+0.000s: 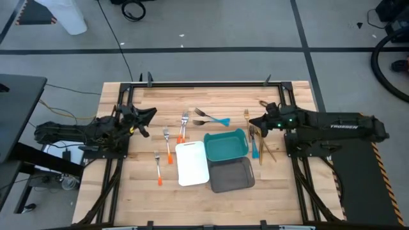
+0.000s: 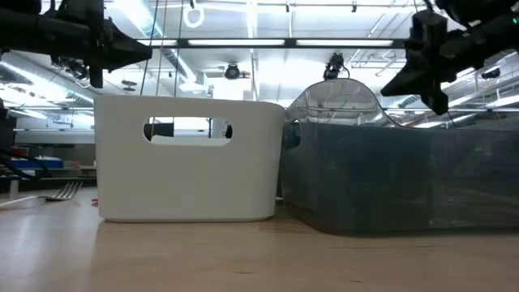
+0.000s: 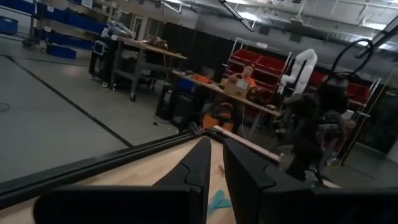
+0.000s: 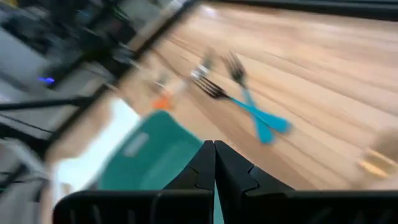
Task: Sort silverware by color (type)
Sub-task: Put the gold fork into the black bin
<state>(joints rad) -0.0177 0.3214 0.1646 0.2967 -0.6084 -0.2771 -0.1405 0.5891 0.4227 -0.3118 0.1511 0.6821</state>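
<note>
Grey plastic fills the front of the low view, the grey tray [image 2: 401, 174] at right touching the white tray [image 2: 186, 158] at left, so from table height almost nothing of the cutlery shows except one fork [image 2: 61, 192] lying flat at the far left. From above, the three trays sit low and centre in the frame, the teal tray [image 1: 226, 145] just above the other two, and they look empty so far. The silverware is scattered around them: orange-handled forks [image 1: 167, 148] left of the white tray, two blue-handled forks [image 1: 211, 118] crossed just above the teal tray, and a small heap of gold pieces [image 1: 263, 145] with one blue handle to the right of the teal tray. These are light, stiff, smooth things lying flat on wood, so they will likely slide or spin under a careless pinch; the narrow handle, taken across its width near the middle, is the fair place to grip. The right gripper [image 1: 253, 123] hangs above the gold heap, right of centre, fingers pressed together and empty, as its wrist view shows. The left gripper [image 1: 151, 114] waits at the left of the tabletop, fingers nearly together with a thin gap, holding nothing I can make out. Room is good over the bare wood at the top of the table; the tight spots are the heap, where pieces overlap, and the tray walls, which a lowered fork must clear.
</note>
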